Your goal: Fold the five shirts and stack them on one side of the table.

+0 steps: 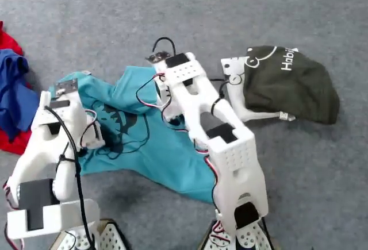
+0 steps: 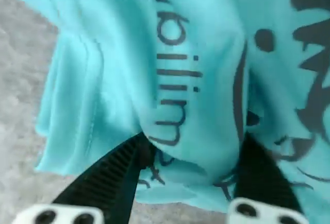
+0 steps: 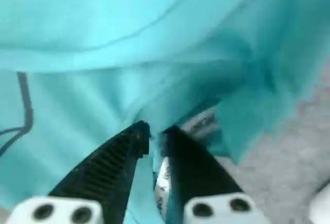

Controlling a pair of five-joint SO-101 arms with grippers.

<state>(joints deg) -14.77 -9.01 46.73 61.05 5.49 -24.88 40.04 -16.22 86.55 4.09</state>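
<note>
I'm working the teal shirt (image 1: 144, 141), which lies crumpled and unfolded on the table (image 1: 322, 164) right in front of both arms. My right gripper (image 3: 154, 134) has its fingers pressed nearly together, pinching a thin bit of the teal shirt by what looks like its neck label. My left gripper (image 2: 193, 157) has its fingers spread wide astride a raised ridge of the same shirt near the print. Off the teal shirt's right-arm side sits a dark green shirt (image 1: 287, 83), bundled on a white garment (image 1: 236, 75). Off its left-arm side a blue shirt (image 1: 14, 95) lies heaped over a red shirt (image 1: 8, 49). I judge nothing properly folded or stacked yet, so nearly all the task remains
</note>
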